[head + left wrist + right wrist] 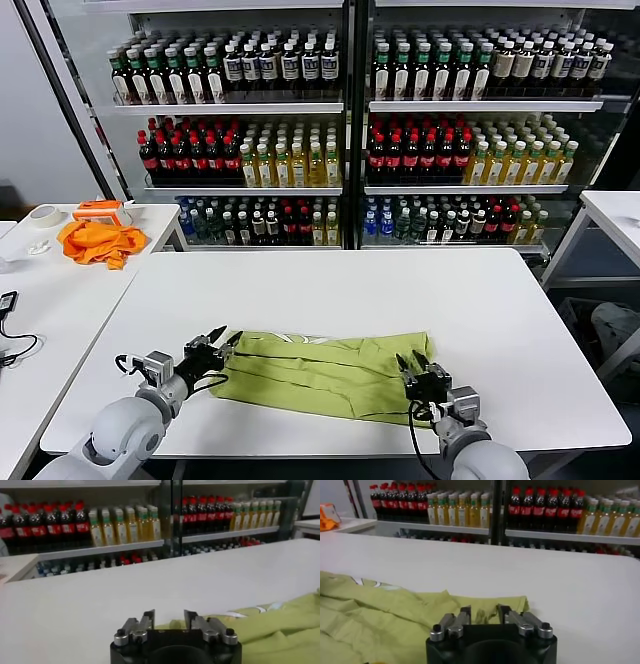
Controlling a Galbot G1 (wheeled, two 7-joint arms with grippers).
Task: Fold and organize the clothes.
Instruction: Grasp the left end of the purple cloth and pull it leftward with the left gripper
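The light yellow-green T-shirt [330,372] lies folded into a long, wrinkled band across the near part of the white table [330,290]. My left gripper [228,345] sits at the shirt's left end, open, with nothing between its fingers. In the left wrist view this gripper [169,617] hovers just over the shirt's [280,627] edge. My right gripper [412,362] is at the shirt's right end, also open and empty. The right wrist view shows that gripper [484,612] above the shirt's [380,617] rumpled corner.
An orange cloth [98,241], a tape roll [43,215] and an orange-and-white box [100,210] lie on the side table at the left. Glass-fronted shelves of bottles [350,130] stand behind. Another white table [615,210] is at the right.
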